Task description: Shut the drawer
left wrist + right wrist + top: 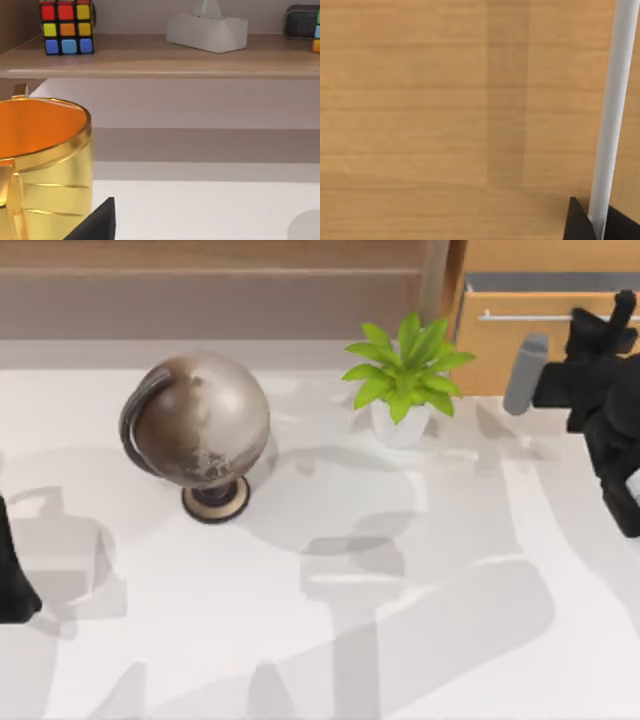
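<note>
One right gripper [622, 308] presses the drawer [520, 355] front; whether its jaws gape, I cannot tell.

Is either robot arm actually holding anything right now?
It cannot be told. The right gripper is at the drawer front by its handle; the left arm sits parked.

Likely a home study, globe [201, 425], potted plant [404, 377], wooden shelf [160, 57]

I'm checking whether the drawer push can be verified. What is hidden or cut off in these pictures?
- Light orange-tan wooden drawer: right end in the top view hidden behind the right hand; the frame edge cuts it too.
- Right hand's fingers: covered by its own black body from above.
- Thin silver bar handle: both ends cut off in the right wrist view.
- Left arm: cropped at the top view's left edge.
</note>
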Controlling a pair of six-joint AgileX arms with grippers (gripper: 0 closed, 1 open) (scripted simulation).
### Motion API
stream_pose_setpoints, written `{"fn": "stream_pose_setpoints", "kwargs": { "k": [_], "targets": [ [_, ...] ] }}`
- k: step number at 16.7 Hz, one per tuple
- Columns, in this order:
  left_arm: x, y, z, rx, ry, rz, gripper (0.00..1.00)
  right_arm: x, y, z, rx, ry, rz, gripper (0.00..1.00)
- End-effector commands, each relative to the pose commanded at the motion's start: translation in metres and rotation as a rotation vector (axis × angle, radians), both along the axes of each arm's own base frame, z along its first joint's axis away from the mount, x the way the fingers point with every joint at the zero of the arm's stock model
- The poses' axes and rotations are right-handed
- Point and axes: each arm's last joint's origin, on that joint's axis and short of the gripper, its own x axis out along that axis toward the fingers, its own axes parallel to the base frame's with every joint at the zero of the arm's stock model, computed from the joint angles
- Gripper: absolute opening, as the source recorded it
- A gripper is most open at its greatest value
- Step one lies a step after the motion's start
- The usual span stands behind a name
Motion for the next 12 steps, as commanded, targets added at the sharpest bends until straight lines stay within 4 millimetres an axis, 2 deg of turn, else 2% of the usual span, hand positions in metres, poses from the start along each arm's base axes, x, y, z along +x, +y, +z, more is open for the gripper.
{"fn": "stream_pose_setpoints", "kwargs": {
  "k": [7, 12],
  "targets": [
    [0.000, 0.000, 0.000, 0.000, 0.000, 0.000, 1.00, 0.041, 0.002, -0.004, -0.001, 0.017, 0.008, 0.00],
    [0.000, 0.000, 0.000, 0.000, 0.000, 0.000, 1.00, 0.044, 0.003, -0.005, -0.001, 0.019, 0.011, 0.00]
  ]
}}
